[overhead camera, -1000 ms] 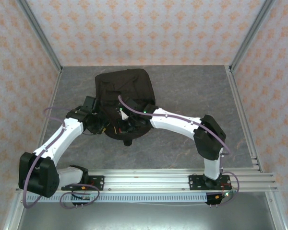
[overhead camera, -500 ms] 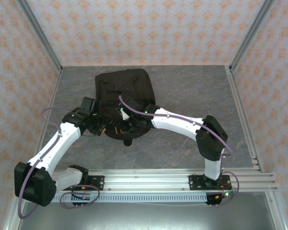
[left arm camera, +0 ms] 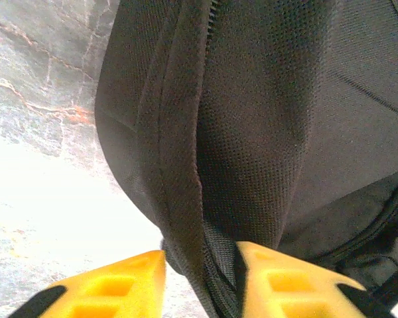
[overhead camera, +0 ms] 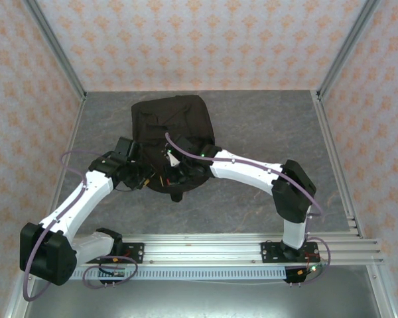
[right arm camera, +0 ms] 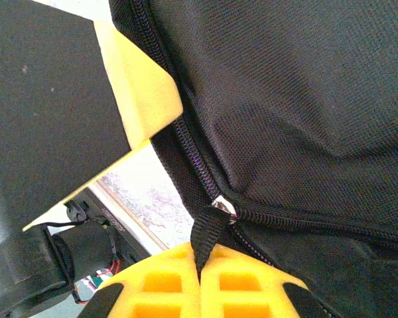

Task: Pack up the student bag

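Observation:
The student bag [overhead camera: 173,122] is a large black fabric backpack lying flat at mid table. At its near left edge my left gripper [overhead camera: 144,177] stands. In the left wrist view a fold of the bag's seam [left arm camera: 186,199] runs down between the yellow fingers [left arm camera: 288,285], and my left gripper [left arm camera: 200,281] is closing on it. My right gripper [overhead camera: 178,173] is at the bag's near edge. It [right arm camera: 200,281] is shut on the black webbing zipper pull [right arm camera: 209,233], which hangs from the slider [right arm camera: 223,206] on the bag's zipper.
The grey marbled tabletop [overhead camera: 265,132] has free room to the right of and in front of the bag. Patterned walls and metal posts [overhead camera: 56,50] fence three sides. The arms' mounting rail [overhead camera: 205,250] runs along the near edge. The left gripper's finger [right arm camera: 140,86] shows close by in the right wrist view.
My left arm's elbow has swung outward and toward the near left, while its gripper stayed at the bag's edge. The right arm has hardly moved.

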You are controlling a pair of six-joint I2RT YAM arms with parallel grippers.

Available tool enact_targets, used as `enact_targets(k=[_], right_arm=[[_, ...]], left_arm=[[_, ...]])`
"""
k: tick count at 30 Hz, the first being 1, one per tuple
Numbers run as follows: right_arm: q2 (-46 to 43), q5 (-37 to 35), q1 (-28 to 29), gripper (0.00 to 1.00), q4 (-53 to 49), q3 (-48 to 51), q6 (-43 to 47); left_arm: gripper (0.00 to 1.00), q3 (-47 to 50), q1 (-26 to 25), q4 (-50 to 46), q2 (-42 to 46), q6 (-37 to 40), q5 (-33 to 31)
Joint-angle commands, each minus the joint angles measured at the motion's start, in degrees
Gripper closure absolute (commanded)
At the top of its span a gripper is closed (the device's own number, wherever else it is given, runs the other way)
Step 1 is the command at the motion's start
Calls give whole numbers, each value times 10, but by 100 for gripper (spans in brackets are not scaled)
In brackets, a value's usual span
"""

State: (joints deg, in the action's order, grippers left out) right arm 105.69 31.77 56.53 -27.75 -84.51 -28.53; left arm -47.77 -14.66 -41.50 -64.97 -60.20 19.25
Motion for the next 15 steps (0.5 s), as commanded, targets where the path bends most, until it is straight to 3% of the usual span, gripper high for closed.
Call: enact_targets(k=[1,10,15], right_arm=[[-29,2,-3,100,-18,4,12],[-37,-4,-6,100,-57,1,33],[-48,-2,-19,100,-86,11,47]], left_arm=[[74,13,-6,-6,4,5,-24],[99,11,-6,-6,-14,17,-45],[100,-5,-5,-25,-10,34,-70]])
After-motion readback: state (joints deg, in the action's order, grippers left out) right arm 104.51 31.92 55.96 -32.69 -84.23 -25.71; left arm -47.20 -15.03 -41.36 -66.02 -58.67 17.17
